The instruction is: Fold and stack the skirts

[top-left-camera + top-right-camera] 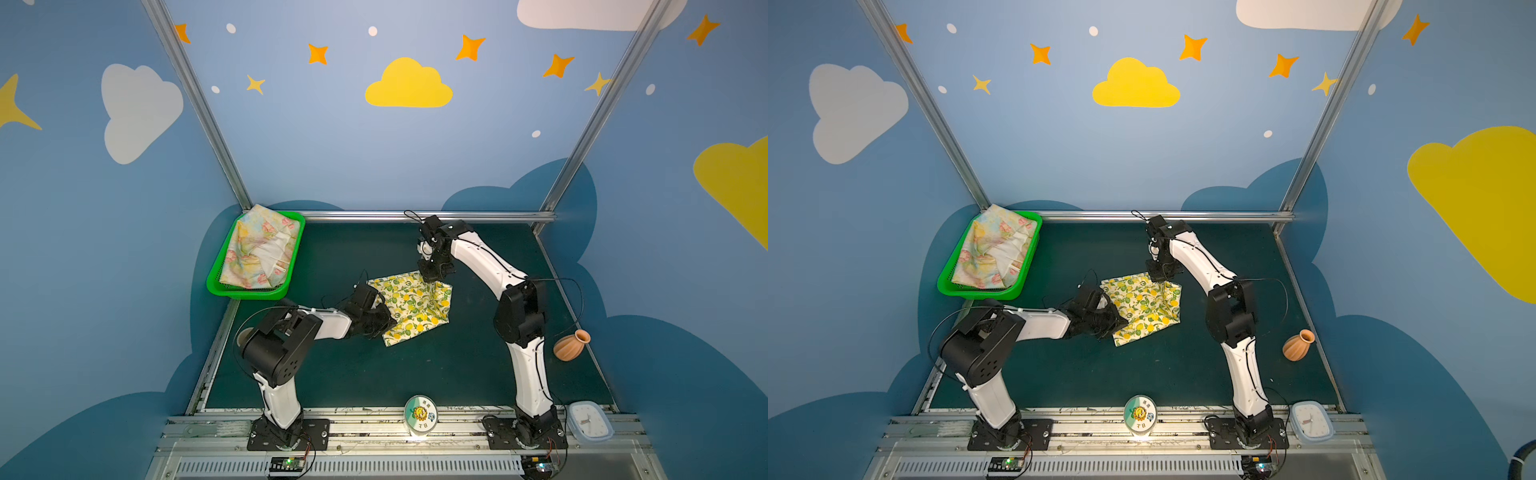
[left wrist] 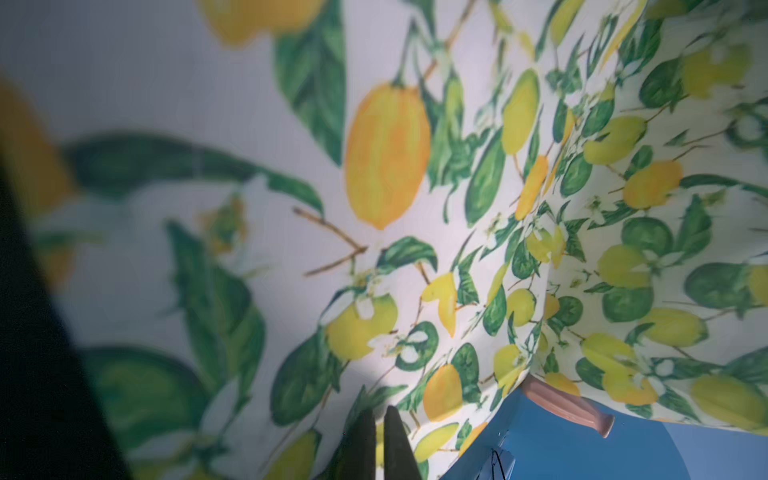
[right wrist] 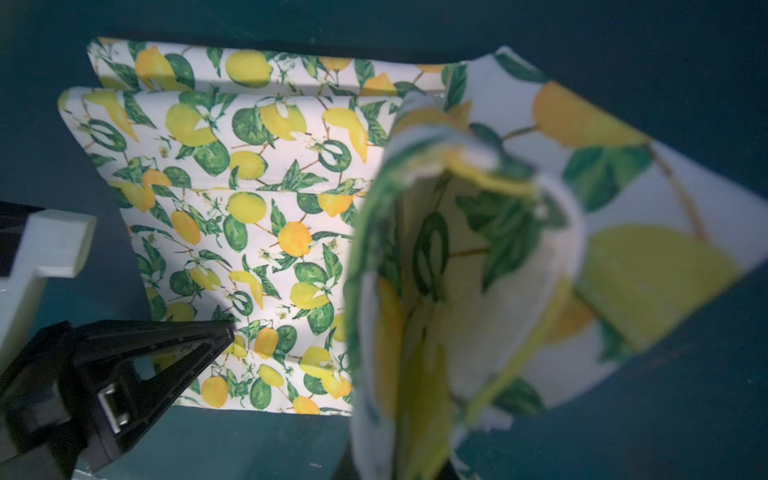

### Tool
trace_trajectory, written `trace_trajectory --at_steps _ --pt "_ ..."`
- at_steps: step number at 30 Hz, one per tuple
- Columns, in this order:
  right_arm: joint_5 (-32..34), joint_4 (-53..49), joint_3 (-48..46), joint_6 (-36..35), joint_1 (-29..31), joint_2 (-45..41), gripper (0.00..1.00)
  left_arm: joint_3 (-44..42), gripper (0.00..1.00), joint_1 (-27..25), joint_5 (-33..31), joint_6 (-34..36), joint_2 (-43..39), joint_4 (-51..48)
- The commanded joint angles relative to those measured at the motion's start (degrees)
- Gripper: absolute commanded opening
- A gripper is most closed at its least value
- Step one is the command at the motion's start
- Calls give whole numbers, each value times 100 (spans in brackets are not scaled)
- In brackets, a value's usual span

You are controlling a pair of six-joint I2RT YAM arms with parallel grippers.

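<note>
At centre of the tabletop point(image 1: 374, 374), the lemon skirt point(image 1: 415, 305) is mid-fold. The left end effector point(image 1: 386, 321) is clenched on its near-left edge, the right end effector point(image 1: 430, 277) on a raised far corner. The next move likely carries the lifted cloth across the flat part, edges matched. Open room lies nearward; the flowered skirt point(image 1: 257, 249) sits in the green basket point(image 1: 249, 294), and the vase point(image 1: 571, 345) stands well clear.
</note>
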Motion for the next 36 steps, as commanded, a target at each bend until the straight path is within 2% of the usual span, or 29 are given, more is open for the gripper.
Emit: trace_trajectory --at_steps 1,8,12,17,22,26,36 --pt "-115 -54 418 -347 13 123 0 -259 10 -253 -641 -127 -33 -1099" --pt "-256 -6 331 -604 -128 52 0 766 12 -490 -1287 676 -734 -2813" --pt "-366 157 132 -551 -228 -11 0 1505 13 -494 -1290 1268 -696 -3405" --pt "-422 320 -63 -474 -305 -46 0 2258 13 -499 -766 1563 -15 -3158" --pt "-776 347 -90 -325 -473 -3 0 3016 12 -506 -407 1643 832 -2986" --pt "-706 370 -57 -289 -512 48 0 3507 11 -509 -123 1619 1350 -2927" --pt "-708 206 200 -255 -712 169 0 3689 11 -530 206 1443 2035 -2783"
